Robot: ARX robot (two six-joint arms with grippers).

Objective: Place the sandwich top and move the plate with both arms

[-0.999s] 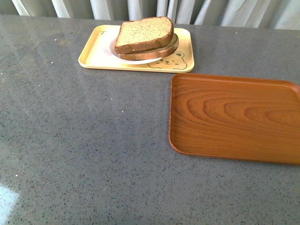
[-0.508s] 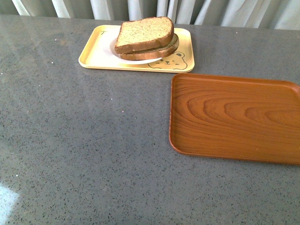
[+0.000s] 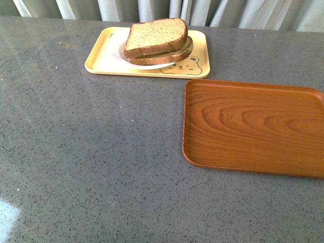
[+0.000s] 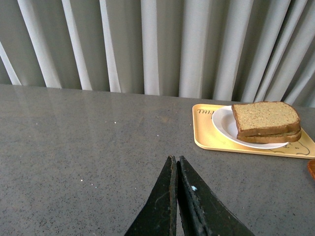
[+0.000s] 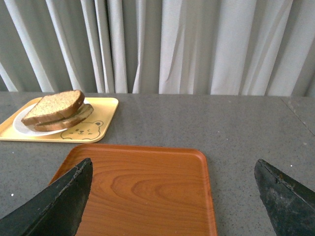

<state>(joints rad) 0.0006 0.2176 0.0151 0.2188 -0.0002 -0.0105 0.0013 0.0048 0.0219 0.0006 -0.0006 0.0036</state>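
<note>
**Both claws free, sandwich on the far tray**

My left gripper (image 4: 175, 164) is pressed closed on nothing; my right gripper (image 5: 172, 177) gapes wide, also empty, over the wooden tray (image 3: 253, 126). Below is a speckled grey countertop (image 3: 91, 152), pale curtains (image 5: 187, 44) behind it. One sandwich top (image 3: 156, 35) lies flat on a second slice, on one white plate (image 4: 224, 125) in one yellow bear-print tray (image 3: 104, 58).

2 matte black, pointed hands (image 4: 174, 162) (image 5: 172, 196), scuffed, perhaps plastic
</note>
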